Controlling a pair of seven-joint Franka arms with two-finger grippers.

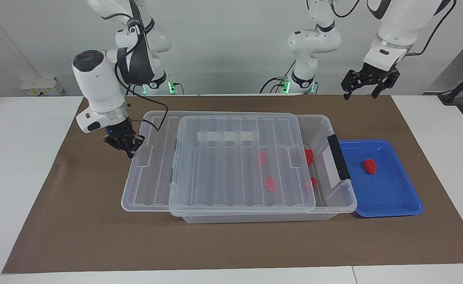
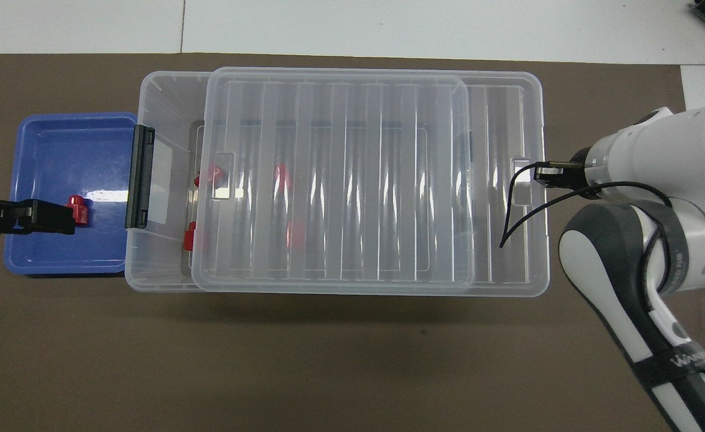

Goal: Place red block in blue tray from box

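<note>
The red block point(image 1: 369, 166) is small, chunky and bright red, and lies on the floor of the blue tray point(image 1: 396, 197), about mid-tray and somewhat toward the box end. Its long axis seems to run roughly along the tray's long side, with a narrower stub at one end; I cannot tell which face is up.

The blue tray is shallow and glossy with a raised rim, butted against the black-handled end of the box point(image 1: 335, 197) toward my left arm's end of the table.

Four more red blocks point(image 1: 270, 184) lie inside the box, seen through the ribbed clear lid point(image 1: 215, 173), which sits shifted toward my right arm's end so that the handle end of the box is uncovered.

My left gripper point(image 1: 364, 93) hangs high over the mat's edge near the tray, fingers apart, holding nothing. My right gripper point(image 1: 128, 146) is down at the lid's end tab, fingertips together; whether they pinch the tab I cannot tell.
</note>
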